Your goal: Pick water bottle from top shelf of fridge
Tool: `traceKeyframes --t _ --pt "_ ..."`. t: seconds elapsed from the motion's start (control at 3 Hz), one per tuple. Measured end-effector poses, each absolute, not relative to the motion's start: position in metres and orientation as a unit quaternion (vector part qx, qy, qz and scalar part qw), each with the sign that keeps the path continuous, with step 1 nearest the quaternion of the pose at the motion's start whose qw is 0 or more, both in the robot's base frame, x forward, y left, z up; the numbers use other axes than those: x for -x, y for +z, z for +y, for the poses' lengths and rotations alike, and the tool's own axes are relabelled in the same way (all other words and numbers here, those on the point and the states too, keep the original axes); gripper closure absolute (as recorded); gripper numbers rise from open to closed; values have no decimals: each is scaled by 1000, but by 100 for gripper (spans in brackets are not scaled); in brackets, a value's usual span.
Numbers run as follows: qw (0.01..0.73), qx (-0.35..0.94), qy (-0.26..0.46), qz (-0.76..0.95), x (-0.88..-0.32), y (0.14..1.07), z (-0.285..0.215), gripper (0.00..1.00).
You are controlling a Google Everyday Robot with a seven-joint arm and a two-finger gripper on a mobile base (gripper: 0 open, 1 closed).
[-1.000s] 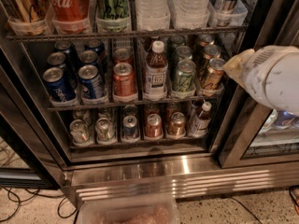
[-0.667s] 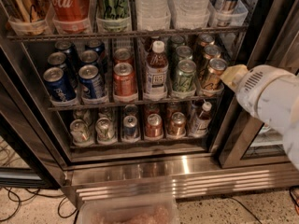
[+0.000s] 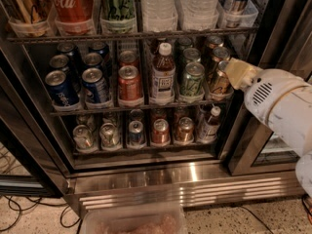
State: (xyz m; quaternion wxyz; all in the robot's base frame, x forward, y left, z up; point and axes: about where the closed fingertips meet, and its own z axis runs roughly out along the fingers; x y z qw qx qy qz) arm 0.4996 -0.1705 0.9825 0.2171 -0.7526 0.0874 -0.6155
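Two clear ribbed water bottles [image 3: 157, 6] [image 3: 200, 3] stand side by side in clear lane trays on the top shelf [image 3: 131, 35] of the fridge [image 3: 146, 179]; their upper parts and caps are cut off by the top edge. My gripper [image 3: 235, 72] is the tan tip of the white arm [image 3: 280, 104] coming in from the right. It sits at the right end of the middle rack, in front of a can [image 3: 219, 79], below and to the right of the water bottles.
Cola and green cans [image 3: 73, 6] share the top shelf. The middle rack holds blue, red and green cans and a brown-drink bottle [image 3: 163, 72]. The fridge frame and glass door [image 3: 263, 145] stand beside the arm. A clear tub [image 3: 134, 221] and cables [image 3: 19, 213] lie on the floor.
The white arm has turned almost in place. Its tan tip stays near the right end of the middle rack. The bottles have not moved.
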Motion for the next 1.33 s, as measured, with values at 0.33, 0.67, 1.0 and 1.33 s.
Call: traceKeyframes --t 0.33,0.67,1.0,1.33 --pt "236 710 -663 25 -507 1012 -147 100" --pt "236 696 -678 5 -506 1022 -141 100" --pt "236 696 -678 5 -506 1022 -141 100" --pt "236 689 -685 -11 -508 1021 -138 100"
